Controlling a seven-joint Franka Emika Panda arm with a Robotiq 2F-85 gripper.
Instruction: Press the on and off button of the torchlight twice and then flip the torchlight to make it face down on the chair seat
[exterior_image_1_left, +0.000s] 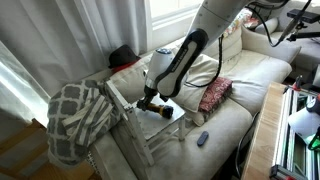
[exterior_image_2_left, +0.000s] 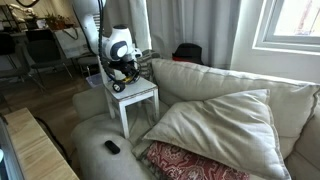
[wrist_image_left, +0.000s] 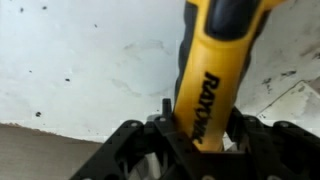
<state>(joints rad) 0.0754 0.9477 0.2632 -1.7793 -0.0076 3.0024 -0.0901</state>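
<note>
The torchlight (wrist_image_left: 212, 70) fills the wrist view, a yellow body with black lettering and a black grip strip, lying on the pale speckled chair seat (wrist_image_left: 80, 60). My gripper (wrist_image_left: 200, 135) is shut on it, one black finger pressed against each side of the yellow body. In both exterior views the gripper (exterior_image_1_left: 150, 100) (exterior_image_2_left: 122, 76) reaches down onto the chair seat (exterior_image_1_left: 172, 120) (exterior_image_2_left: 143, 92), and the torchlight (exterior_image_1_left: 161, 111) shows only as a small yellow-and-black shape under it.
The white chair stands on the cream sofa (exterior_image_1_left: 235, 110). A grey patterned blanket (exterior_image_1_left: 78, 115) hangs over the sofa's arm. A red patterned cushion (exterior_image_1_left: 214, 93) (exterior_image_2_left: 190, 160), a large cream cushion (exterior_image_2_left: 220, 120) and a small dark remote (exterior_image_1_left: 203, 138) (exterior_image_2_left: 112, 147) lie on the sofa.
</note>
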